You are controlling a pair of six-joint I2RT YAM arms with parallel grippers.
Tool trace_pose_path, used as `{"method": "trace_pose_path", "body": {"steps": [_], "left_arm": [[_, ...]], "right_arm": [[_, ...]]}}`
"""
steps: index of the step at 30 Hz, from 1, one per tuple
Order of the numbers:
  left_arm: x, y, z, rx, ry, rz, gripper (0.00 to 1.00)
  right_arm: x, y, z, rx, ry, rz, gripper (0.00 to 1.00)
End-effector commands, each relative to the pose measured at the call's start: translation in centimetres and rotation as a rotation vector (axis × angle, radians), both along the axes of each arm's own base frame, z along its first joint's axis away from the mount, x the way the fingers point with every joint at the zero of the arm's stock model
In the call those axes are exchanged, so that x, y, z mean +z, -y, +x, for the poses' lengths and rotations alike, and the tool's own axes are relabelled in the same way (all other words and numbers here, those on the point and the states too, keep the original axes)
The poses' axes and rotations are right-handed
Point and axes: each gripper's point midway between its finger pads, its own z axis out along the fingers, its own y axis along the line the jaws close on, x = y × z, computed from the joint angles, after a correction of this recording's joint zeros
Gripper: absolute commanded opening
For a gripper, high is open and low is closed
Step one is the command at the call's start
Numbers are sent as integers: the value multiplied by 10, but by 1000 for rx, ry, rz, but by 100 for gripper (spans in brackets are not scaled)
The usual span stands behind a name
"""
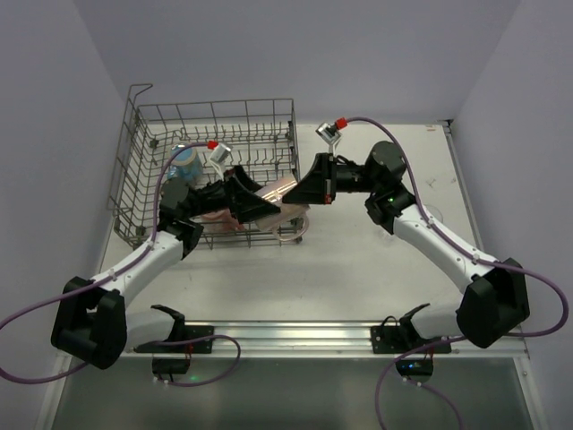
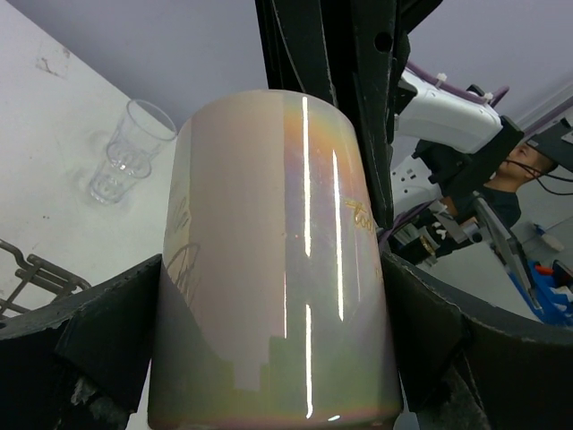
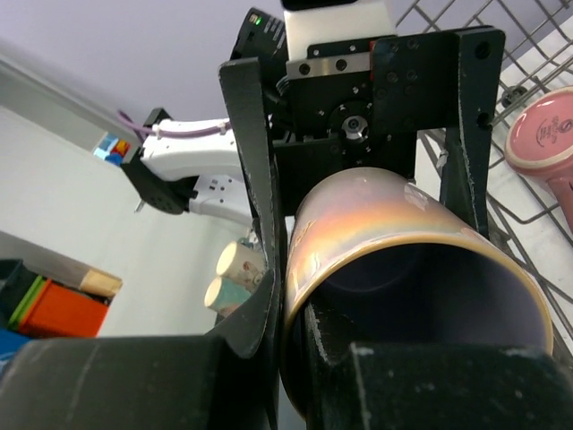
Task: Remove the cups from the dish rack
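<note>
Pale mug (image 1: 283, 190) lies sideways over the dish rack (image 1: 125, 184) right-near corner, long axis running between the claws: right claw (image 1: 312, 190) clamped on its rim, left claw (image 1: 264, 206) spread apart around its body.

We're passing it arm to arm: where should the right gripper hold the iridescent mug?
At the rim, coming from the open mouth with one finger inside. The left gripper straddles the iridescent mug's smooth round body, leaving only the mouth end free; the right gripper pinches there.
</note>
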Motion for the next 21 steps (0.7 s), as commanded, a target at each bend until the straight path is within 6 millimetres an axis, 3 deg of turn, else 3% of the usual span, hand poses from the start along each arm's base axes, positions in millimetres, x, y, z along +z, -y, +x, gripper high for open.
{"method": "trace_pose_path", "body": {"steps": [1, 5, 10, 17, 21], "left_arm": [[34, -2, -29, -101, 171, -52, 100], [37, -6, -38, -119, 234, -38, 100], [31, -12, -27, -71, 246, 9, 100], [19, -18, -21, -57, 227, 36, 100], [6, -27, 6, 66, 127, 79, 100]], "right_arm": [[19, 8, -13, 16, 138, 53, 0], [17, 21, -12, -5, 139, 50, 0], [22, 39, -12, -33, 162, 52, 0], [13, 60, -13, -77, 162, 38, 0], [16, 69, -12, -122, 188, 35, 0]]}}
